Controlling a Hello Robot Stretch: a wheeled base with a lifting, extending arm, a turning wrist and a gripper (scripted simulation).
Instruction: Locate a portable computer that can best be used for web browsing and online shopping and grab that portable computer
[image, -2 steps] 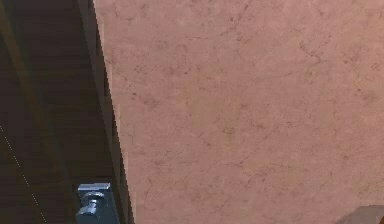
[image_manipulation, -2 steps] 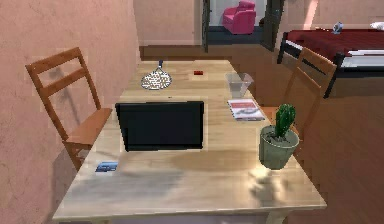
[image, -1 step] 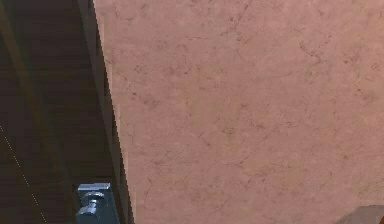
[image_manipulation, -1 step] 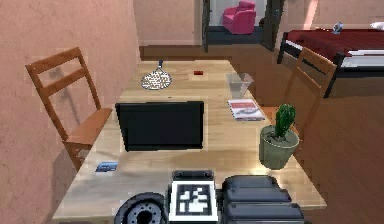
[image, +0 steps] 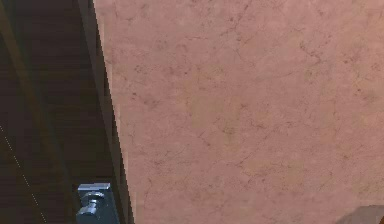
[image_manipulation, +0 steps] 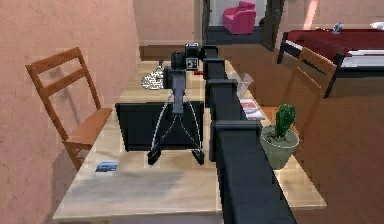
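A dark laptop (image_manipulation: 135, 125) stands on the wooden table (image_manipulation: 130, 190), its flat dark panel upright and facing the near edge. The arm's dark bar (image_manipulation: 240, 165) rises from the bottom edge and reaches out over the table. At its far end the gripper (image_manipulation: 177, 157) hangs down, its two thin fingers (image_manipulation: 156, 145) spread in front of the laptop's panel. I cannot tell whether the gripper touches the laptop or holds anything.
A potted cactus (image_manipulation: 281, 135) stands right of the arm, with a small flat card (image_manipulation: 107, 167) near the table's left front. Wooden chairs (image_manipulation: 68, 92) flank the table. A dark red bed (image_manipulation: 335, 45) and pink armchair (image_manipulation: 238, 17) lie beyond. Ahead is a pink wall (image: 240, 100).
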